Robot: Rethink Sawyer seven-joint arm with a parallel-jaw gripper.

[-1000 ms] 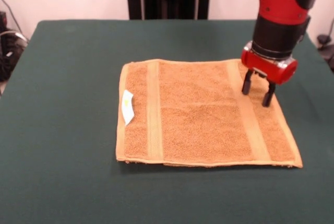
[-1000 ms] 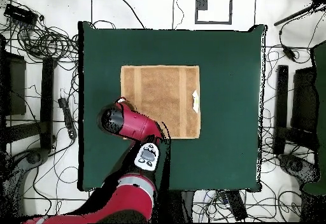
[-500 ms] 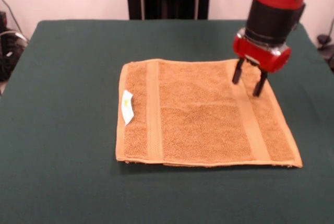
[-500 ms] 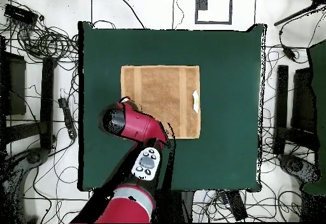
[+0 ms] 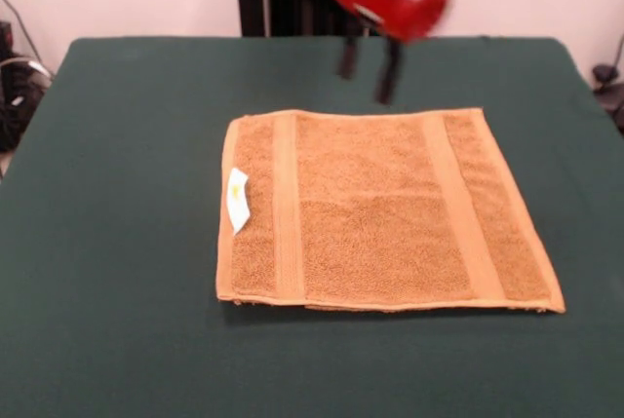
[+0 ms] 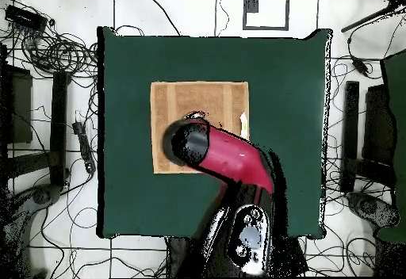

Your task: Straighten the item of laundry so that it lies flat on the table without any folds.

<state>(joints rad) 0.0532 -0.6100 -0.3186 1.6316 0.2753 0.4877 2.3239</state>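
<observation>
The item of laundry, an orange-tan towel with two woven bands, lies spread on the dark green table. Its white tag rests at the left edge. A thin second edge of cloth shows under its near edge. My gripper hangs blurred above the towel's far edge, well clear of the cloth. It is open with nothing between its black fingers. In the overhead view the red arm covers the gripper and part of the towel; the tag still shows.
Green table surface surrounds the towel on every side. Cables and dark equipment lie on the floor around the table. More dark gear sits past the table's left edge.
The gripper has risen off the towel's right band and swung left to above the far edge. The towel has not moved.
</observation>
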